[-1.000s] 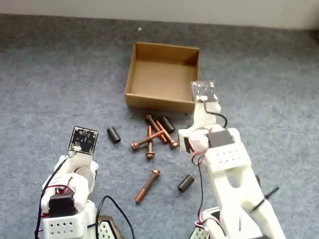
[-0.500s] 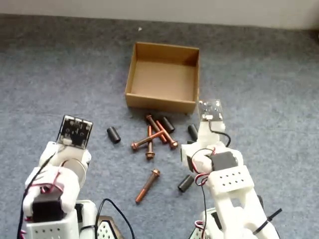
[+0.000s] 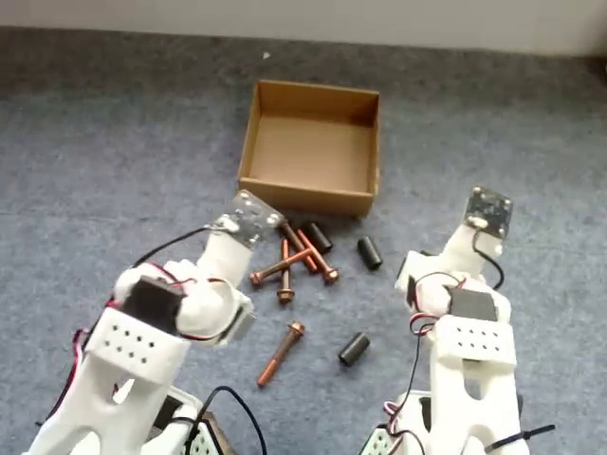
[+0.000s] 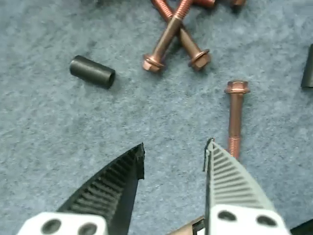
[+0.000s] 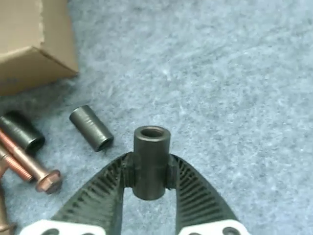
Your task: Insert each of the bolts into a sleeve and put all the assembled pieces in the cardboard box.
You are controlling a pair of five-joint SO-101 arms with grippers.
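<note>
The right pincer (image 5: 149, 166) pinches a black sleeve (image 5: 151, 142) by its sides. The open bore stands clear of the ribbed fingers and faces up towards the wrist camera. The left pincer (image 4: 175, 147) hangs spread over the grey worktop (image 3: 114, 142) with nothing in it, and a lone bolt (image 4: 235, 117) lies just beside one fingertip.

In the high view the cardboard box (image 3: 303, 194) sits at 12 o'clock from the crossed heap of bolts (image 3: 292, 256), and the lone bolt lies at 6 o'clock from that heap. One free sleeve (image 3: 369, 252) lies at 3 o'clock from the heap, and another (image 3: 354, 348) at about 5 o'clock, well apart from it.

The sleeve looks like a short, rigid, smooth tube, probably light. Because it is round it could twist or slip between the fingers, so the side grip away from the mouth seems right, as it leaves the bore free. The bolts look like stiff copper-coloured metal with a flanged head and a threaded shank. The best hold is probably across the shank close to the head, which leaves the threaded end free to enter the bore. The lone bolt should be easier to lift than any in the tangled heap.
</note>
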